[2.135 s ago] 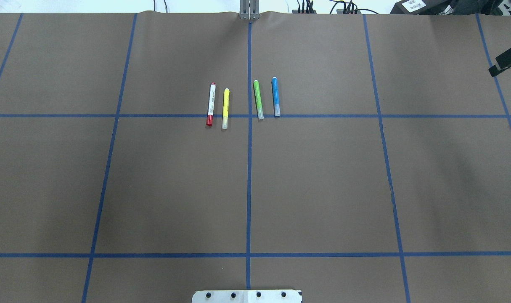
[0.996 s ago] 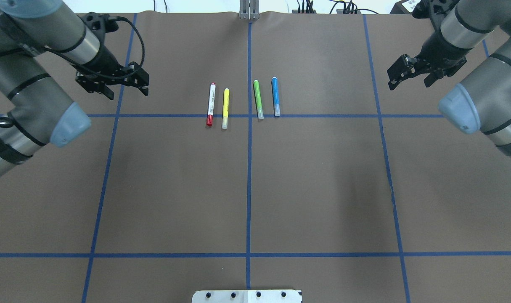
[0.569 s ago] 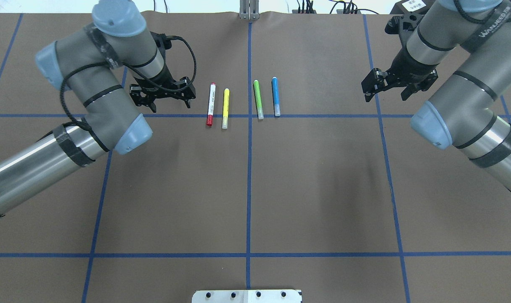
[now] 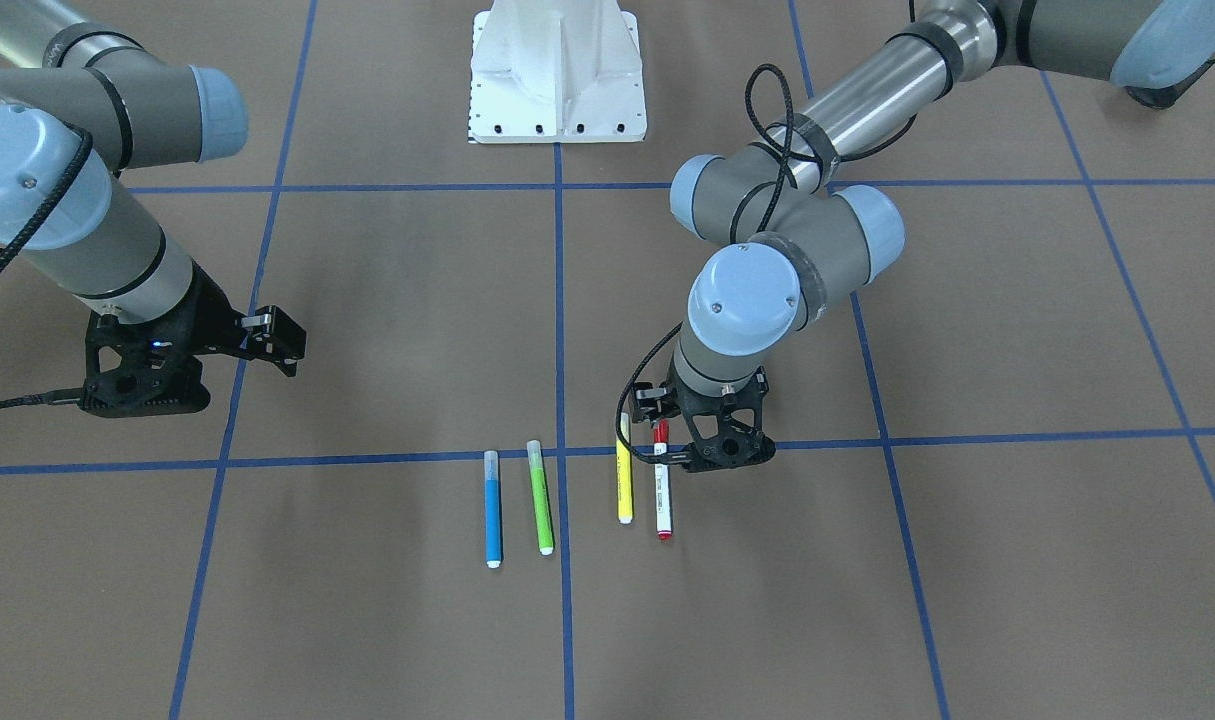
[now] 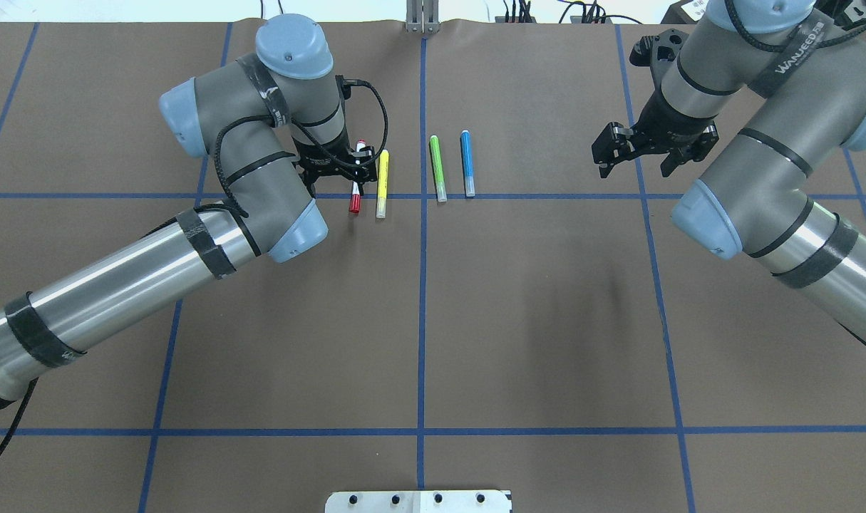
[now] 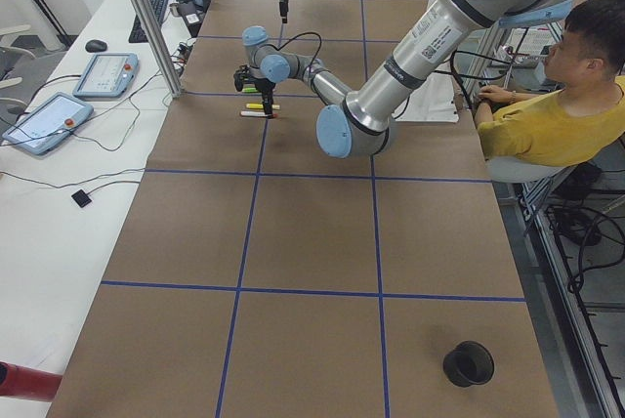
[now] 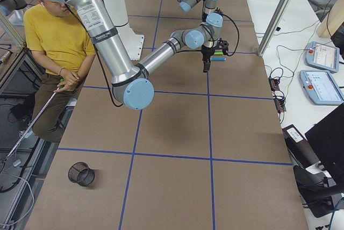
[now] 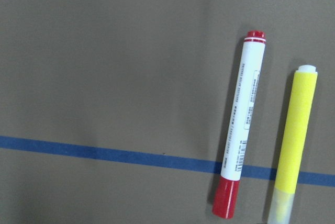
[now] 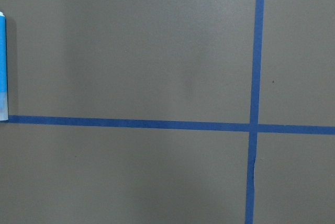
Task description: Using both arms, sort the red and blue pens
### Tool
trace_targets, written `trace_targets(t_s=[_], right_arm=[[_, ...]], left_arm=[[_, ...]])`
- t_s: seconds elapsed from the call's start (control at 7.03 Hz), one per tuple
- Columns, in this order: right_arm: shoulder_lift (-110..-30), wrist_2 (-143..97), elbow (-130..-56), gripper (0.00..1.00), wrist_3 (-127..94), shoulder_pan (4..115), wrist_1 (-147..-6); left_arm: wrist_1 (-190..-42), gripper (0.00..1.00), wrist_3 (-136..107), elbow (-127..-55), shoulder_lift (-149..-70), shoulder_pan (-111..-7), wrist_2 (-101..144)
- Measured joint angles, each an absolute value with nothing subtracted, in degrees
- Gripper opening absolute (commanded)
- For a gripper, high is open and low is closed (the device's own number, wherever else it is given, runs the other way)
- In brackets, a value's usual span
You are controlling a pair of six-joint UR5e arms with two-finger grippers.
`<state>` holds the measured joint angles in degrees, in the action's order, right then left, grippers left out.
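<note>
Four pens lie side by side near the table's centre line. The red pen (image 5: 355,199) (image 4: 662,492) (image 8: 241,124) has a white barrel and lies flat next to the yellow marker (image 5: 382,183) (image 8: 296,145). My left gripper (image 5: 340,171) hovers open right over the red pen, holding nothing. The blue pen (image 5: 467,164) (image 4: 491,508) (image 9: 2,72) lies beside the green marker (image 5: 437,168). Well to the right of the blue pen, my right gripper (image 5: 633,169) hangs open and empty above the table.
Blue tape lines (image 5: 422,299) split the brown table into squares. The white robot base plate (image 4: 557,80) sits at the near edge. A seated person in a yellow shirt (image 6: 547,115) is beside the table. A black mesh cup (image 6: 469,363) stands at one end.
Both arms swung in from the sides. The left gripper moved right until it was over the red pen. The right gripper shifted well to the left. The pens have not moved.
</note>
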<state>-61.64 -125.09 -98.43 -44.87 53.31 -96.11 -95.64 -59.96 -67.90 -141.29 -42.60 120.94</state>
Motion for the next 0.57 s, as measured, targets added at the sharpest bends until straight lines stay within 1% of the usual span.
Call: trace_targets(t_s=[0.14, 0.57], right_arm=[[-61.62, -125.04, -98.41, 1.0, -44.9, 53.25, -96.09], [-61.69, -124.74, -98.44, 1.0, -44.91, 53.05, -96.07]], left_arm=[[-95.5, 0.52, -56.94, -66.05, -142.29, -42.53, 121.08], [-90.91, 0.52, -48.46, -60.29, -146.72, -42.54, 121.97]])
